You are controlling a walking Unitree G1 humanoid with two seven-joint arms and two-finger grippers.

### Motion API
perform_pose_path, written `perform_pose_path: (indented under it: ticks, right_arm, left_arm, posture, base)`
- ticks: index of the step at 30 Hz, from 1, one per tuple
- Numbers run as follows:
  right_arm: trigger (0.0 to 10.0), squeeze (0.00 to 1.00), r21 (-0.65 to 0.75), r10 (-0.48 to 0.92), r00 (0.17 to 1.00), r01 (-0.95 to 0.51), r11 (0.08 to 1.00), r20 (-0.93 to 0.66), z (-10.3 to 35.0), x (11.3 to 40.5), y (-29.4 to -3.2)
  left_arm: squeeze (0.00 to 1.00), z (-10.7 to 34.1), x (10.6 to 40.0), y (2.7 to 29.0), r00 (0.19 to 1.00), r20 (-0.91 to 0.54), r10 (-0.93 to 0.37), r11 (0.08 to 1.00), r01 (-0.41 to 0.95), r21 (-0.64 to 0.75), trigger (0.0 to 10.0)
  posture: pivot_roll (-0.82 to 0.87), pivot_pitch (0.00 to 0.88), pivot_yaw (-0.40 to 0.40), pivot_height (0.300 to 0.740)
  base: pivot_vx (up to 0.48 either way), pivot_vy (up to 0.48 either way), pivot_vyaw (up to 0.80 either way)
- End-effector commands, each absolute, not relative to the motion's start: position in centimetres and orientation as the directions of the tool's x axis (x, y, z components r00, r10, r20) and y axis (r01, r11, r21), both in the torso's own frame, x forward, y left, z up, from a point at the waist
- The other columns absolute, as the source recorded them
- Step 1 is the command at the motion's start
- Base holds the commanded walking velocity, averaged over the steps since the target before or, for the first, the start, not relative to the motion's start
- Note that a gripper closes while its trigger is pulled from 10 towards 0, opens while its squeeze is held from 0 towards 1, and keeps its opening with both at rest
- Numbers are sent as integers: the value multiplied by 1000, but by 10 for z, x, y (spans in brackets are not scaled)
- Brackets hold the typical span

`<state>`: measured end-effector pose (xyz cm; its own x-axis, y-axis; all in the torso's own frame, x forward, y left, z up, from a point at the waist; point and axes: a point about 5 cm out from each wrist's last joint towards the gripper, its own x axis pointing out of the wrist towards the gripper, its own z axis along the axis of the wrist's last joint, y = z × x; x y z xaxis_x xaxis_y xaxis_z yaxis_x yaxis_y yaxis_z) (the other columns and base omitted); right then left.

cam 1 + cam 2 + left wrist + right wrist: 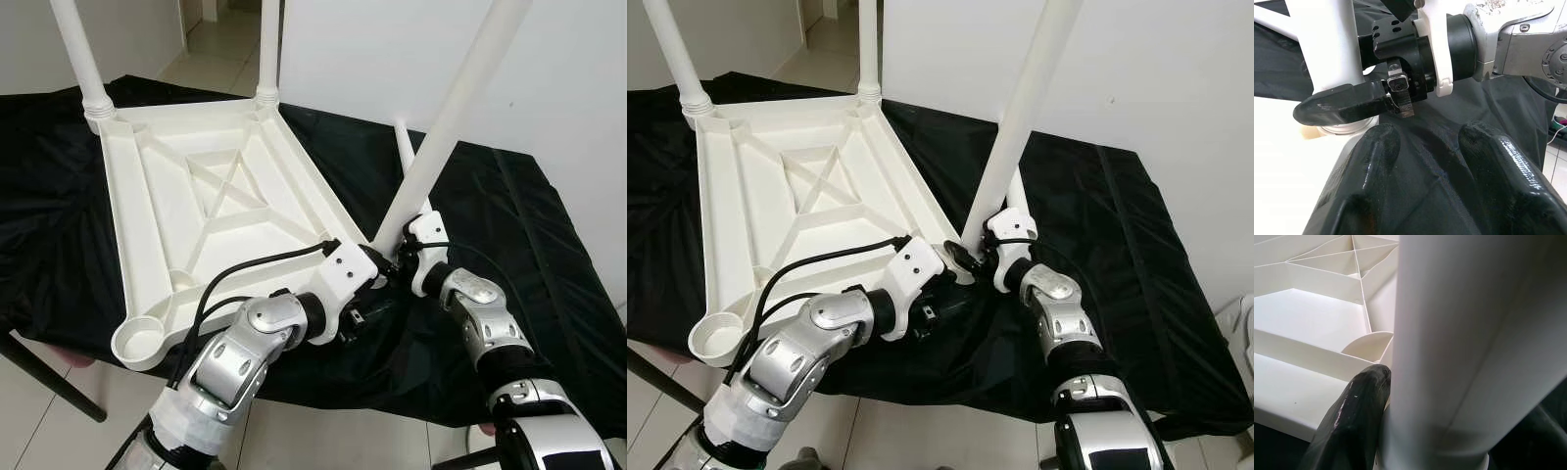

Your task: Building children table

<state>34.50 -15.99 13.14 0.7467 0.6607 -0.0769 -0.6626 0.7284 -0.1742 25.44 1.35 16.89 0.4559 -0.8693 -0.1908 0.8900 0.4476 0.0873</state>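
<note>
black cloth on bench; upturned white tabletop, two legs seated at far corners. right end effector clamped on third leg at near corner socket; left end effector apart just beside. step: seating third leg; next, likely press it home.

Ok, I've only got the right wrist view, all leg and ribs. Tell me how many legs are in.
Observer: Two. The far left leg and the far right leg stand in their sockets.
Operator: Describe the one I'm holding.
Observer: The held leg tilts to the right, with its foot at the tabletop's near right corner.
Operator: Report the left tool.
Observer: The left tool is open over the black cloth, beside that corner.
</note>
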Motion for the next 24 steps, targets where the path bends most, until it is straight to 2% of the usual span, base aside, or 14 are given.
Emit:
perform_pose_path:
  ticks: [1, 5, 6, 8, 9, 12, 17, 24]
  right_arm:
    - [0, 0, -172, 692, 714, -698, 695, -105, 126, 344, -155]
    - [0, 0, -152, 681, 726, -687, 711, -94, 124, 345, -160]
    - [3765, 0, -145, 664, 742, -669, 729, -89, 124, 345, -161]
    - [3765, 0, -145, 664, 742, -669, 729, -89, 124, 345, -161]
    - [10000, 0, -121, 603, 793, -609, 784, -84, 122, 348, -165]
    - [10000, 0, -121, 603, 793, -609, 784, -84, 122, 348, -165]
    - [10000, 0, -107, 517, 850, -525, 844, -96, 117, 350, -166]
    - [10000, 0, -11, 178, 980, -179, 984, -86, 104, 336, -151]
  left_arm:
    - [0, 171, 255, 13, 462, -189, -866, 452, 887, 96, 10000]
    - [0, 172, 255, 12, 460, -189, -868, 450, 888, 96, 10000]
    - [0, 172, 255, 12, 459, -189, -868, 449, 888, 95, 10000]
    - [0, 172, 255, 12, 459, -189, -868, 449, 888, 95, 10000]
    - [0, 172, 255, 12, 456, -189, -870, 445, 890, 96, 10000]
    - [0, 172, 255, 12, 456, -189, -870, 445, 890, 96, 10000]
    - [0, 172, 254, 11, 452, -188, -872, 441, 892, 97, 10000]
    - [0, 171, 252, 9, 443, -187, -877, 434, 896, 89, 10000]
  posture:
    - [169, 32, -111, 740]
    - [166, 33, -109, 740]
    - [164, 35, -108, 740]
    - [164, 35, -108, 740]
    - [158, 37, -105, 740]
    - [158, 37, -105, 740]
    - [153, 38, -104, 740]
    - [146, 46, -111, 740]
  base:
    - [0, 0, 0]
    - [0, 0, 0]
    - [0, 0, 0]
    - [0, 0, 0]
    - [0, 0, 0]
    - [0, 0, 0]
    - [0, 0, 0]
    - [0, 0, 0]
